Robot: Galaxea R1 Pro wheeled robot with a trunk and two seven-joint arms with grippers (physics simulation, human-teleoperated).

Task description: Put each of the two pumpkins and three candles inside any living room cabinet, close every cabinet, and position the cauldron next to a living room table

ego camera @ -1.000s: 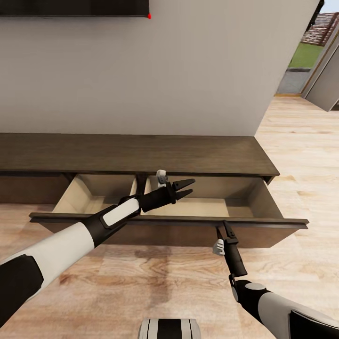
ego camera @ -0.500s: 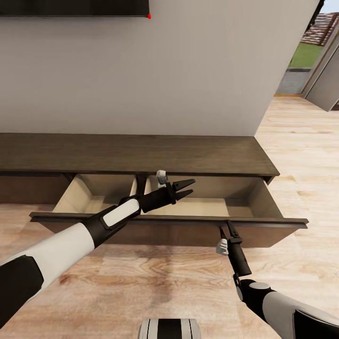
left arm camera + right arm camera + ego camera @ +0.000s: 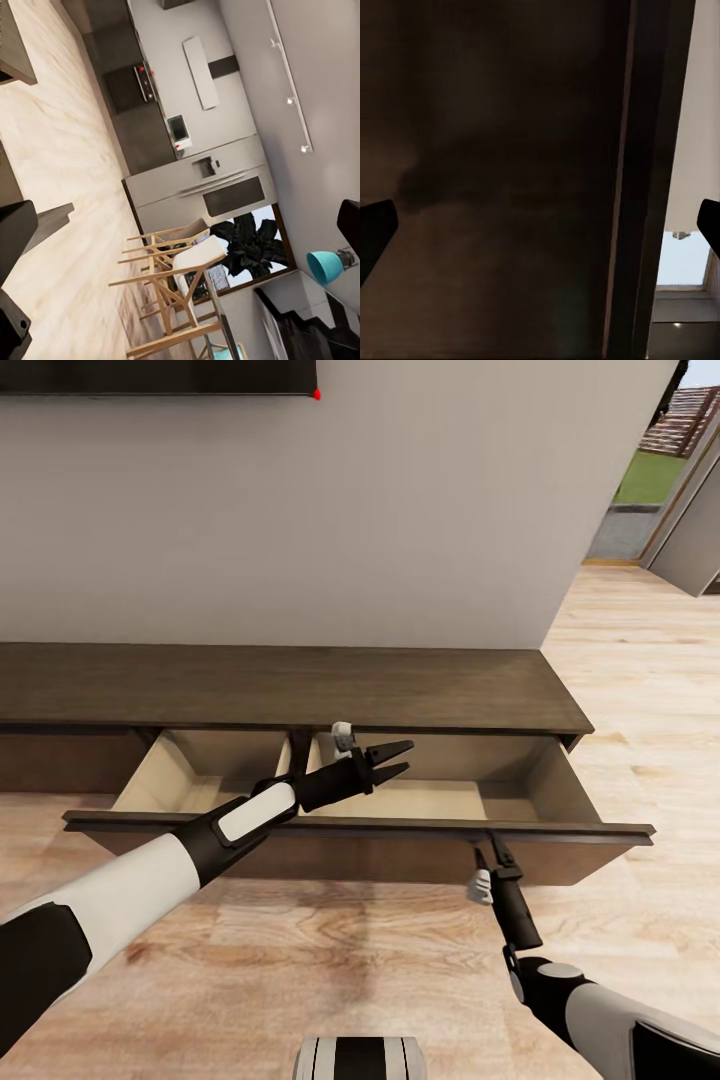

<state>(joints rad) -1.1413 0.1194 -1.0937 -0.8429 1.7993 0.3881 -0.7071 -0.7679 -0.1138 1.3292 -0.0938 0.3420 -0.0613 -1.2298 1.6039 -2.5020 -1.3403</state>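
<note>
Long low dark-brown wood cabinet (image 3: pixel 300 690), drawer pulled out, both jaws empty.
Rigid, heavy drawer front (image 3: pixel 400 845): push its top edge, just ahead of the right jaws (image 3: pixel 487 852), seemingly parted; left jaws (image 3: pixel 398 758) open above.

Left end of the cabinet (image 3: pixel 300 690) cut off by the head view's edge, drawer floor (image 3: pixel 440 800) partly hidden behind the left arm (image 3: pixel 150 870) and the drawer front, right gripper (image 3: pixel 490 847) fingertips too small to tell touching the front panel.

White arm shells (image 3: pixel 120 895) — black joints, black 2-finger grippers.
</note>
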